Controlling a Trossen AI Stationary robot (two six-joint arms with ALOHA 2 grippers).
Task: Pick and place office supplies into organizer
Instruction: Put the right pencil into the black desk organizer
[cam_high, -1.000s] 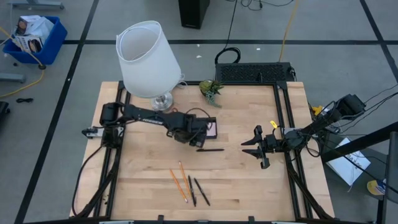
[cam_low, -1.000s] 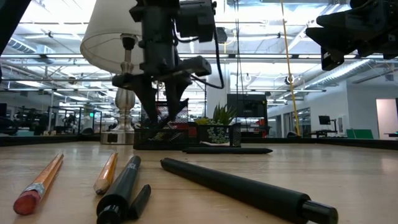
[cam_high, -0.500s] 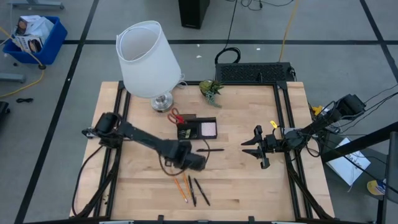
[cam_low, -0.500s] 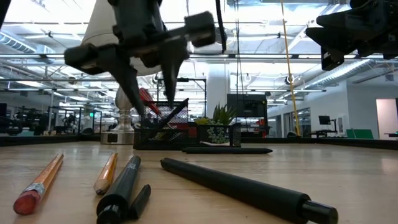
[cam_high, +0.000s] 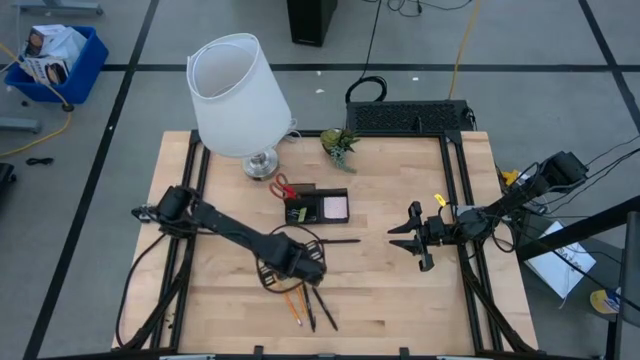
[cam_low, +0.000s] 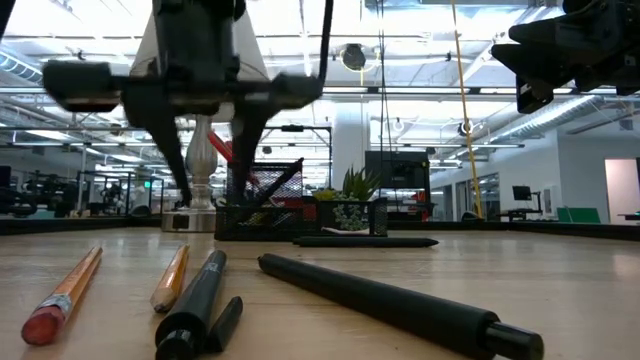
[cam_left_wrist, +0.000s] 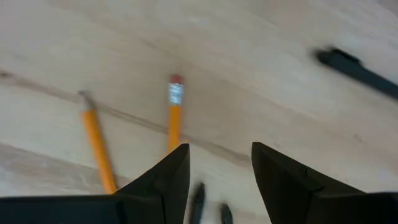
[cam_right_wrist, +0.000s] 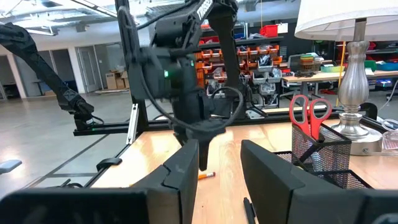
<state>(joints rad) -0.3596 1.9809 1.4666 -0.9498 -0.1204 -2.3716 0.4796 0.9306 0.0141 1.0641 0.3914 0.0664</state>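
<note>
Left claw (cam_high: 303, 275) of mine hangs spread and empty just above the orange pencils (cam_high: 290, 296) on the desk (cam_high: 380, 290); my right claw (cam_high: 418, 238) waits apart, spread.

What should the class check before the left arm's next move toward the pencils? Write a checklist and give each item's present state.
1. Left jaws open, nothing held: ok.
2. Eraser-tipped pencil lined up between the left jaws in the wrist view: not yet.
3. Room around that pencil for a clean grasp: probably not ok. The second pencil and the black pens lie close.
4. Free compartment in the organizer for a pencil: cannot tell.
5. Way from pencils to organizer: a lone pen lies between on the table, so lift over it; ok.
6. Right arm out of the way at the table's right side: ok.
</note>
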